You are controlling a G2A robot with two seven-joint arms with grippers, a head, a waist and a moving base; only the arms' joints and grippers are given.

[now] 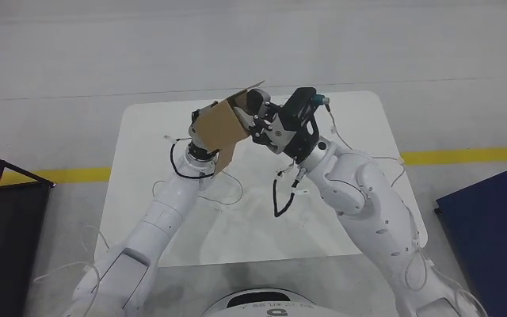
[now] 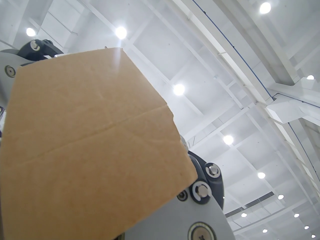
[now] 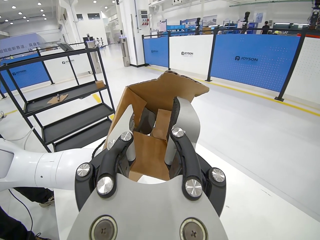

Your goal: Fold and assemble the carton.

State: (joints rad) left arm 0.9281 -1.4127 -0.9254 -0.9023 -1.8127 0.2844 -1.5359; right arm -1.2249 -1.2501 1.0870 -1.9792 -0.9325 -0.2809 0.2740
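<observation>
From above, you have the carton point(image 1: 226, 131) held off the tabletop point(image 1: 253, 230), toward its 12 o'clock edge. The left gripper point(image 1: 196, 127) is at the carton's 9 o'clock side and the right gripper point(image 1: 255, 119) at its 3 o'clock side.

On the left wrist camera, a flat brown panel of the carton point(image 2: 87, 138) with one crease across it lies against the gripper. Those jaws are closed on it.

On the right wrist camera, the right gripper point(image 3: 157, 111) has its jaws spread inside the carton's point(image 3: 150, 156) open end, with a small loose flap standing between them, pinched by neither.

The walls look raised into a box shape, so I'd put you partway. The end flaps still look unfolded and untucked, and that closing work remains.
</observation>
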